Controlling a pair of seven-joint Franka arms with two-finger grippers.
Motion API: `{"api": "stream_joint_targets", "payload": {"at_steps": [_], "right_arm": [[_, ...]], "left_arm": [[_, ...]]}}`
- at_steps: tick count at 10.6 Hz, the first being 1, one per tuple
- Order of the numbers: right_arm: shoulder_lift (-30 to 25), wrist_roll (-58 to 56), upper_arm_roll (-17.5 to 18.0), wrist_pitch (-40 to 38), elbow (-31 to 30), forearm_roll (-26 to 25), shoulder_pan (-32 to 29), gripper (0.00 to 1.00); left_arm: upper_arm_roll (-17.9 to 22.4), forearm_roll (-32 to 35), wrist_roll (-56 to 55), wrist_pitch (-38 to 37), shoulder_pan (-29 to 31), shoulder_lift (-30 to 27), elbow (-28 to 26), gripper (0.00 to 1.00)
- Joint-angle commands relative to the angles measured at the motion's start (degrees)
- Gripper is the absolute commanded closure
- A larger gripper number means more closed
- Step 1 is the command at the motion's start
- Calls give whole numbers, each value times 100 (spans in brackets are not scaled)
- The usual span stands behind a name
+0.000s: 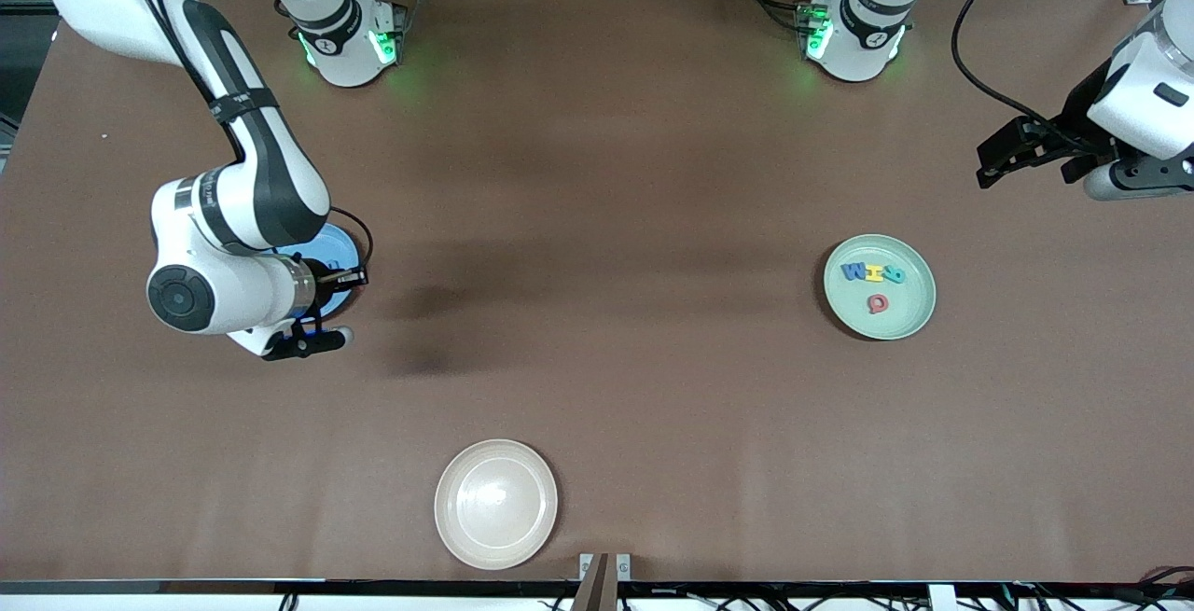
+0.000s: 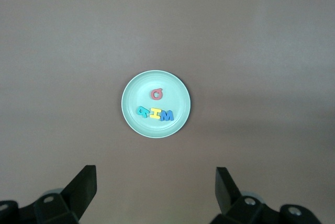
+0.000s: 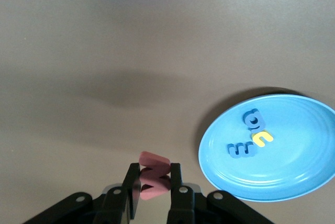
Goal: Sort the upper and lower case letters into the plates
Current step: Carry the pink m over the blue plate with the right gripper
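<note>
Clamped on a red letter (image 3: 153,178) in the right gripper (image 3: 153,187), just beside the blue plate (image 3: 293,177) with two blue letters (image 3: 246,135) and a yellow one (image 3: 261,138) in it. Spread wide and empty on the left gripper (image 2: 156,185), hanging high above the mint green plate (image 2: 178,85) holding red (image 2: 156,94), teal (image 2: 142,111), yellow (image 2: 155,113) and blue (image 2: 166,115) letters. Cream-white plate (image 1: 457,536) nearest the front camera.
</note>
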Motion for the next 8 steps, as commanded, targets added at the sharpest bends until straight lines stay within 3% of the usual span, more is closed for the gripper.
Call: {"api": "stream_joint_targets", "payload": {"at_steps": [1, 4, 8], "right_arm": [[-158, -5, -9, -30, -196, -42, -297, 100], [-79, -110, -263, 101, -318, -516, -386, 100], [-280, -137, -448, 1030, -1248, -605, -369, 100]], "left_arm": [[72, -205, 43, -147, -79, -40, -25, 0], [72, -205, 43, -218, -115, -49, -86, 0], [72, -205, 25, -218, -97, -92, -122, 0]]}}
